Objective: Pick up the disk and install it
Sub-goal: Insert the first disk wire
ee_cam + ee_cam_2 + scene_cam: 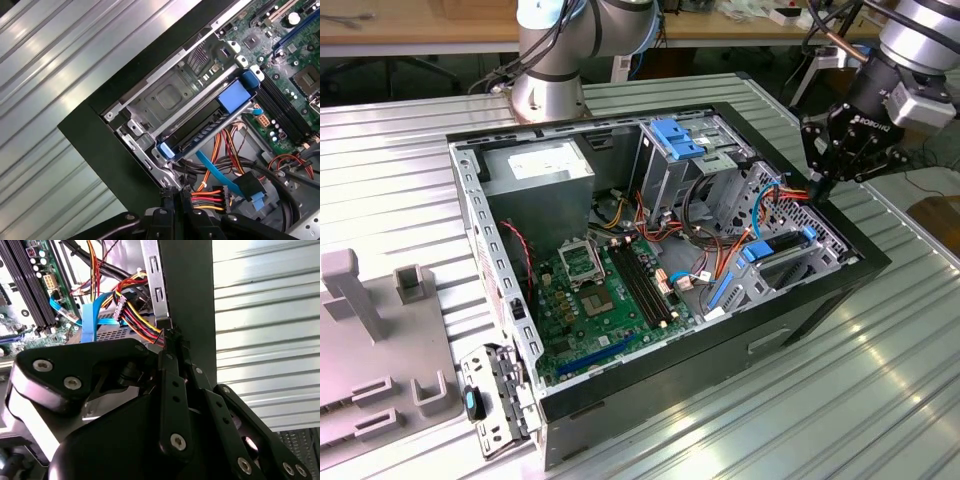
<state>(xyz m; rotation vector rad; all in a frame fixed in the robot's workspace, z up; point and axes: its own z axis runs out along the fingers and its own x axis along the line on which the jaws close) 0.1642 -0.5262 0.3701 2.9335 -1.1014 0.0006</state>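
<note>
Gripper [817,190] sat upper right in exterior view, jaws closed. Power wires [141,321] lay pinched between its tips. A snag looked possible, tugging cabling near the disk [200,129].

Cameras: one exterior, two wrist-mounted.
Exterior view looks down obliquely over the open case [720,370]; both wrist views sit close behind the gripper [172,337] [178,192], sharing the power cables [135,315] [210,197].

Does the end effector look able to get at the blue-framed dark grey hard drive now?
Probably yes: the blue-framed dark grey disk sits uncovered in the metal drive cage, the end effector hangs close beside it, and only a red-and-yellow cable bundle crowds the approach.
</note>
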